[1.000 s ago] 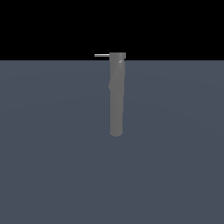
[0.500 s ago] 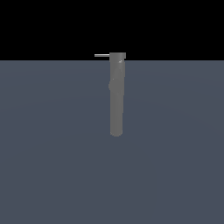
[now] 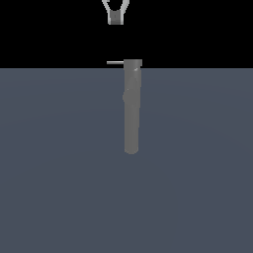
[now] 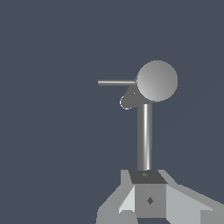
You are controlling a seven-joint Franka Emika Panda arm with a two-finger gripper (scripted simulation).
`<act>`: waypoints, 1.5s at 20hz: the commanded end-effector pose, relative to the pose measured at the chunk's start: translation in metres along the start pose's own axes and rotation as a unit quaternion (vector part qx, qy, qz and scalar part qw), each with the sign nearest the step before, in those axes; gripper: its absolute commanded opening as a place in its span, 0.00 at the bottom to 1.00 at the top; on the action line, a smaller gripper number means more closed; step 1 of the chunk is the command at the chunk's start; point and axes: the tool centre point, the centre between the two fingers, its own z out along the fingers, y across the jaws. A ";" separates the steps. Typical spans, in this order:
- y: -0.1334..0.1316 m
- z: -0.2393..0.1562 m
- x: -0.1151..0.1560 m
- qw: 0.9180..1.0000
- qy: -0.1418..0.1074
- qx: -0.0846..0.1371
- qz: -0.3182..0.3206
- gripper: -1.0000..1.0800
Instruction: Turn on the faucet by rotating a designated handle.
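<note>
In the exterior view the gripper (image 3: 115, 17) hangs at top centre, well above the handle (image 3: 115, 63); its finger spacing cannot be determined. The handle projects horizontally toward frame left from the squarish upper end of the faucet (image 3: 131, 106), which runs vertically through mid-frame. The handle lies almost directly below the gripper, so the approach is judged a straight descent.

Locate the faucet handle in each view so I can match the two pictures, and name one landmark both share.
Exterior view: the handle is the thin rod sticking out toward the exterior view's left from the faucet's squarish upper end, below the gripper.
Wrist view: the handle is the thin rod projecting sideways from beside the faucet's round face.
Shared landmark: the faucet tube itself, which carries the handle in both.
</note>
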 end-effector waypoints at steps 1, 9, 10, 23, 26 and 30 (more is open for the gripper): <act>-0.002 0.013 0.019 1.000 0.000 0.000 0.001 0.00; -0.009 0.049 0.075 1.000 0.000 -0.003 0.002 0.00; -0.010 0.052 0.081 1.000 0.000 -0.003 0.002 0.00; -0.014 0.076 0.122 1.000 0.000 -0.005 0.004 0.00; -0.014 0.076 0.123 1.000 0.000 -0.005 0.004 0.00; -0.015 0.076 0.119 1.000 0.000 -0.005 0.004 0.00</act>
